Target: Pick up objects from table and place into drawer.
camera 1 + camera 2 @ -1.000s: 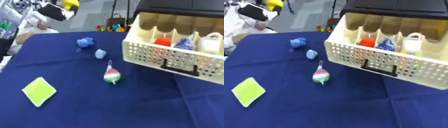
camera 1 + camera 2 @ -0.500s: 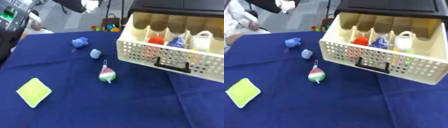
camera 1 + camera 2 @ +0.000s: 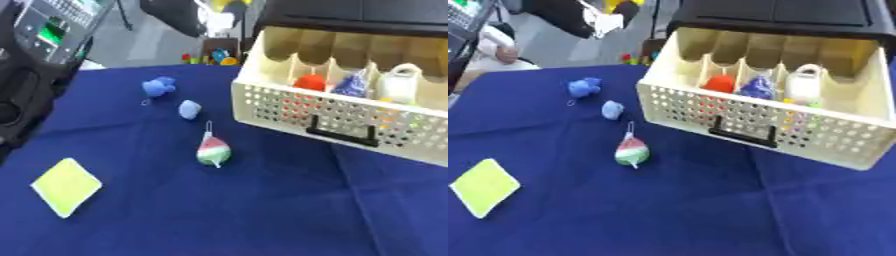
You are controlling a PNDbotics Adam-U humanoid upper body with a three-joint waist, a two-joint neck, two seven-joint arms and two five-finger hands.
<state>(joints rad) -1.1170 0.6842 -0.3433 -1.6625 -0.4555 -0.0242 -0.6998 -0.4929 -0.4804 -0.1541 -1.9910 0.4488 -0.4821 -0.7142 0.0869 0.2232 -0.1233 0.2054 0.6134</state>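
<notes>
Gripper parts show at the top edge; the cream perforated plastic drawer (image 3: 756, 117) stands pulled open to receive the watermelon-patterned soft toy (image 3: 213, 151).

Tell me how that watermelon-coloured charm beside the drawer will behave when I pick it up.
The watermelon charm looks small and rounded, so probably light and apt to roll when nudged. Its thin loop would likely let it dangle and swing if lifted there.
</notes>
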